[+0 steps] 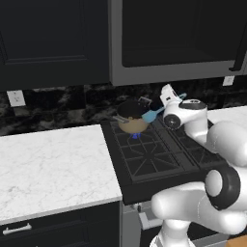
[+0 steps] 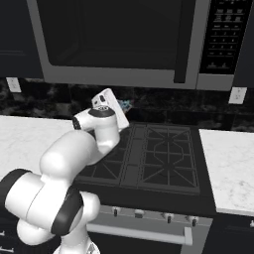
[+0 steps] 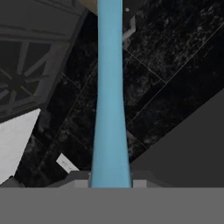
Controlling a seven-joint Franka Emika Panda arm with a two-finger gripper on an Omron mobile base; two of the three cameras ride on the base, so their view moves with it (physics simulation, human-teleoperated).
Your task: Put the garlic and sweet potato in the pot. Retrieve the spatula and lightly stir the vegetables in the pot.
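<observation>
Light blue flat-bladed spatula (image 1: 150,116) sits pinched in the two-finger gripper (image 3: 110,181), reaching toward the small tan-gold pot (image 1: 131,120); rough stirring could tip the pot.

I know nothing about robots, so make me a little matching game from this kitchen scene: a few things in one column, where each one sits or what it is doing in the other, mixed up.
Things:
1. small round tan-gold pot
2. light blue spatula
3. white marble counter
4. dark microwave

Places or states:
a. hangs above the stove
b. held in the gripper
c. sits on a lit rear burner
d. lies left of the stove

Pairs: 1-c, 2-b, 3-d, 4-a
</observation>
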